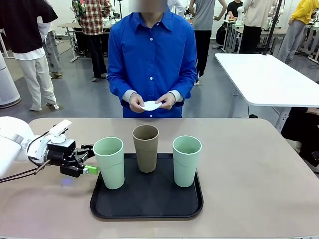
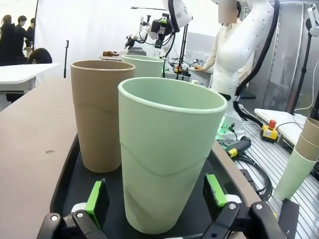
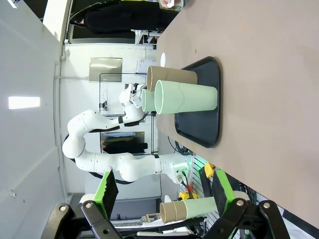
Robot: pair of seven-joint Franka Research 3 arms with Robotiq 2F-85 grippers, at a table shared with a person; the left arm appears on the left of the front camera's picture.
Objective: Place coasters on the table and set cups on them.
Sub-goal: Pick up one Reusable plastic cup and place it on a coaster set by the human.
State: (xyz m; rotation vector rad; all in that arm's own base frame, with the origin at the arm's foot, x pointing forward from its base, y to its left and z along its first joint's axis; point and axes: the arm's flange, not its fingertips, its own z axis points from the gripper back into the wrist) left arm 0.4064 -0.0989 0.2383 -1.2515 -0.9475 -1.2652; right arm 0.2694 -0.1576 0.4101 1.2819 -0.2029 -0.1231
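**Left gripper lined up on mint cup, no coasters down yet**

Front: three cups stand upright on the black tray (image 1: 147, 208) on the table (image 1: 249, 164): left mint cup (image 1: 109, 163), tan cup (image 1: 145, 148) mid and farther back, right mint cup (image 1: 186, 161). Left gripper (image 1: 89, 159) is level, just beside left mint cup, jaws spread, nothing pinched. Person at far side holds the white coasters (image 1: 151, 105) in both hands.

L wrist: left mint cup is framed by the green pads (image 2: 94, 196), gap each side, no contact.

R wrist: right gripper (image 3: 164, 191) has jaws spread, empty; tray w/ cups well apart.

Handling, prob: cups light, stiff, matte, so fair grip. Tall and tapered, so tippy; take mid-wall, not rim. Coasters are thin, floppy paper
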